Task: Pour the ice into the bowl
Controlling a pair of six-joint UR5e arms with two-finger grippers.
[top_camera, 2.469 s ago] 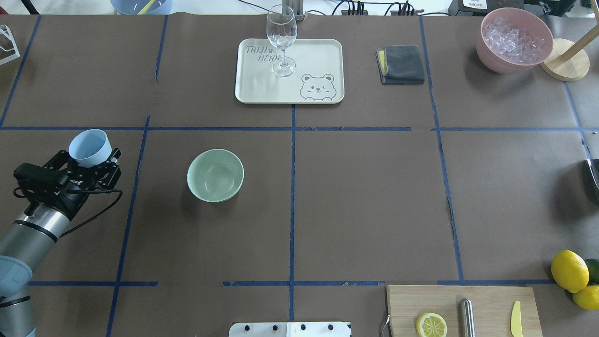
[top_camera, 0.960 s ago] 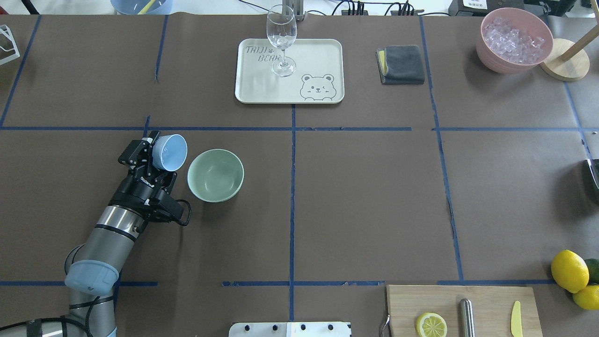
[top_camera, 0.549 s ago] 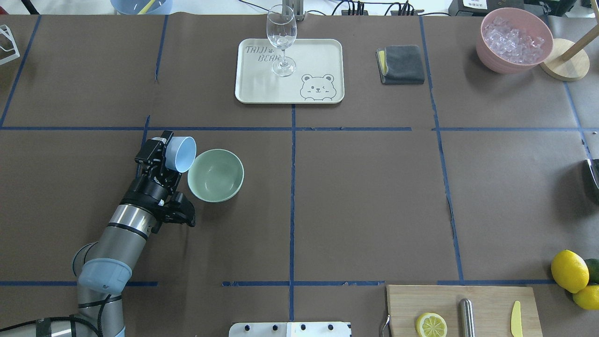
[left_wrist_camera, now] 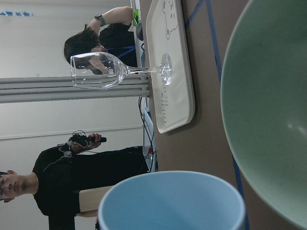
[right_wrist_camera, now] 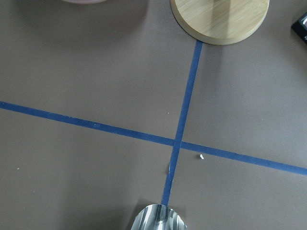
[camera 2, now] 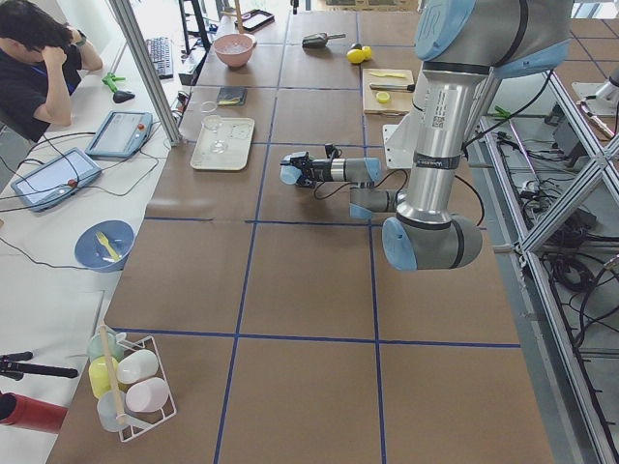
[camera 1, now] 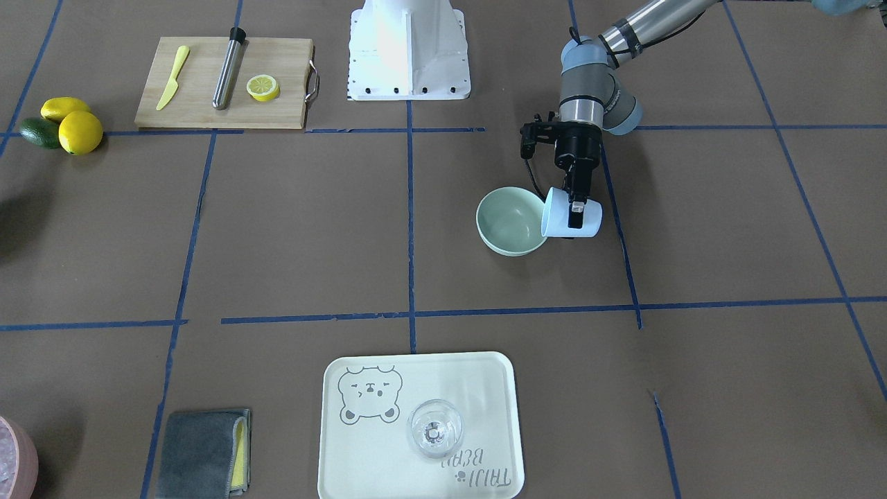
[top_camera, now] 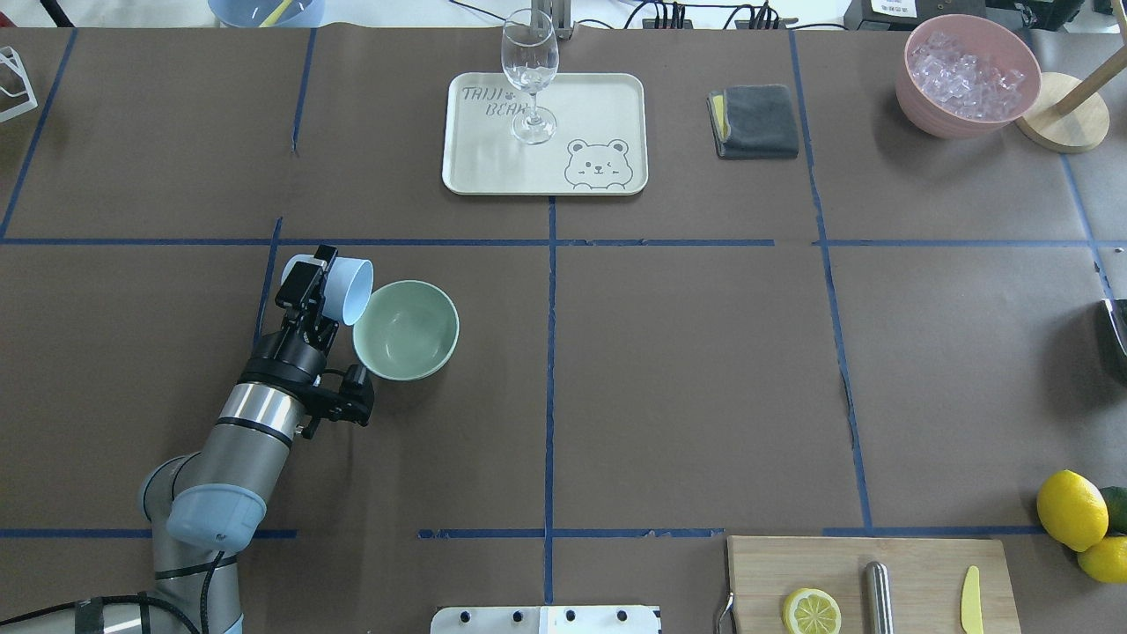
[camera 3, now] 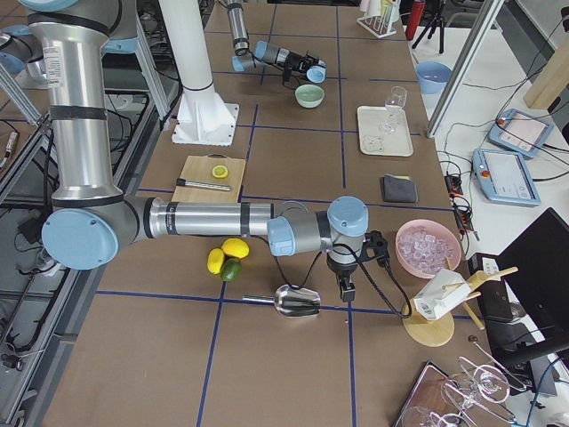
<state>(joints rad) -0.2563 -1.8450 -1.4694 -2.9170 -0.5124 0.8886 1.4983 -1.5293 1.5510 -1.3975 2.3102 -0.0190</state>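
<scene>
Held the light blue cup [top_camera: 354, 291] clamped between the fingers of the left gripper [top_camera: 319, 283], tipped onto its side, mouth turned toward the mint-green bowl [top_camera: 414, 339] and just at its rim. Found no ice in the bowl, which stood on the table; could not see into the cup. Judged the pour barely started: called next for tipping further, mouth kept over the bowl. Could not tell the state of the right gripper [camera 3: 343, 285], well apart beside a metal scoop [camera 3: 298, 302].

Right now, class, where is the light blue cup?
In the overhead view the cup is at left centre, tipped in the left arm's fingers, its mouth at the left rim of the green bowl.
</scene>
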